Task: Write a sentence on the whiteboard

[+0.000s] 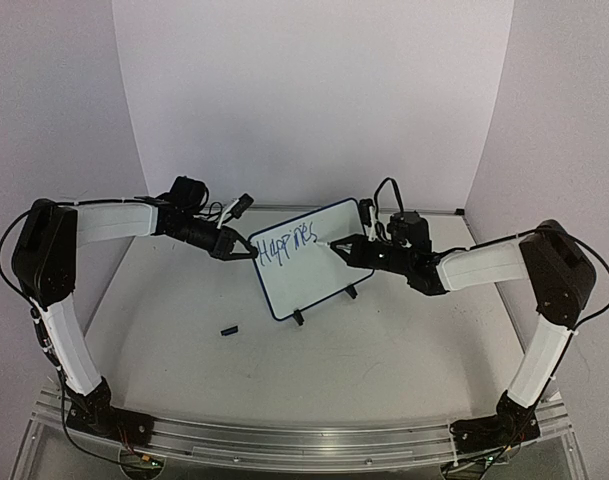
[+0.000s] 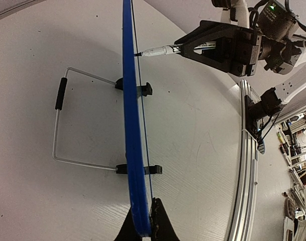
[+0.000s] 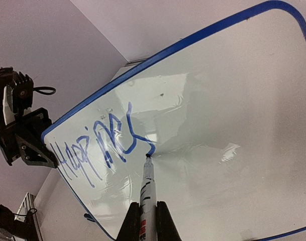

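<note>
Top external view: the whiteboard (image 1: 319,270) stood upright on the table (image 1: 404,350) between the two arms. The left gripper (image 1: 248,250) was clenched on its left rim. The right gripper (image 1: 350,246) was clenched on a marker (image 1: 331,243), its tip meeting the whiteboard just past the lettering (image 1: 287,243), which read roughly "Happines". A small dark piece (image 1: 229,329), possibly a cap, lay on the table near the whiteboard but apart from it.

Left wrist view: the whiteboard appeared edge-on, its blue rim pinched between the left gripper's jaws. A wire stand (image 2: 57,135) sat behind it. The marker touched the face from the opposite side.

Right wrist view: the marker tip rested at the end of the last stroke. The lower and right parts of the face were blank.

Assessment: the word appeared unfinished. Excess marker pressure could twist the whiteboard, since it was pinched at one rim only, and distort the letters. A low pass by the right gripper could smear wet ink. The slant of the lettering could crowd a second line.
</note>
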Controlling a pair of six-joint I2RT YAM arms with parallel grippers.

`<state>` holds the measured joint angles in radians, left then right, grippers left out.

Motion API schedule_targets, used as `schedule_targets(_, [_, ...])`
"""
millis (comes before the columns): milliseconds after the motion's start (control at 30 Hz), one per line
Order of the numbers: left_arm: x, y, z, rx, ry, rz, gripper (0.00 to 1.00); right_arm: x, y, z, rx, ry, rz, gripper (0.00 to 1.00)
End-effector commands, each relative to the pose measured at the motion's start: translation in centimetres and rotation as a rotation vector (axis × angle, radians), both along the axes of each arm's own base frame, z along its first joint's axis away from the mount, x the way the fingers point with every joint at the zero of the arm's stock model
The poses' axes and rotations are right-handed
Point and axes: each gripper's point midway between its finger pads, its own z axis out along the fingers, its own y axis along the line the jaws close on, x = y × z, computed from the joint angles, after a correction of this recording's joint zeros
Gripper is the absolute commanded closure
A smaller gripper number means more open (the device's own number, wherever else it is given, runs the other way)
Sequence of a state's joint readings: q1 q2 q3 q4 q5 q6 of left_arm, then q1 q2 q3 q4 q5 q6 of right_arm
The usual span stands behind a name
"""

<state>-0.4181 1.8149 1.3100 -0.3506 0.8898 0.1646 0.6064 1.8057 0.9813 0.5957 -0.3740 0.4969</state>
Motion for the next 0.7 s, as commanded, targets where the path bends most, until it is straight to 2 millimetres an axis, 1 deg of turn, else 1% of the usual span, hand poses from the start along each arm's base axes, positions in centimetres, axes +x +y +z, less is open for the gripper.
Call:
schedule_targets(0, [-0.6, -0.5, -1.0, 0.067, -0.037, -0.028, 1.0, -0.5, 0.3, 1.8, 0.024, -0.031, 0.041, 1.0])
schedule_targets(67, [-0.6, -0.5, -1.0, 0.068, -0.038, -0.027, 1.0, -0.7, 0.6, 2.8, 0.053, -0.044, 0.057, 1.0])
schedule_targets(133, [-0.6, -0.5, -1.0, 0.068, -0.038, -0.027, 1.0, -0.9, 0.6, 4.3, 0.087, -0.063, 0.063, 1.0])
schedule_targets(267, [-0.6, -0.5, -1.0, 0.068, -0.038, -0.028, 1.0, -0.8, 0.2, 7.1, 0.121, -0.114, 0.035, 1.0])
schedule_targets(333, [-0.6, -0.5, -0.9, 0.068, -0.039, -0.027, 1.0, -0.6, -0.1, 7.9, 0.125, -0.136, 0.017, 1.0])
schedule_targets(433, [-0.6, -0.5, -0.9, 0.067, -0.039, -0.028, 1.0, 0.2, -0.5, 8.1, 0.114, -0.152, -0.023, 1.0])
schedule_targets(567, [-0.7, -0.5, -0.9, 0.07, -0.04, -0.027, 1.0, 1.5, -1.3, 7.3, 0.1, -0.138, -0.085, 1.0])
schedule_targets(667, [-0.6, -0.4, -0.8, 0.07, -0.044, -0.027, 1.0, 2.0, -1.4, 6.9, 0.096, -0.131, -0.092, 1.0])
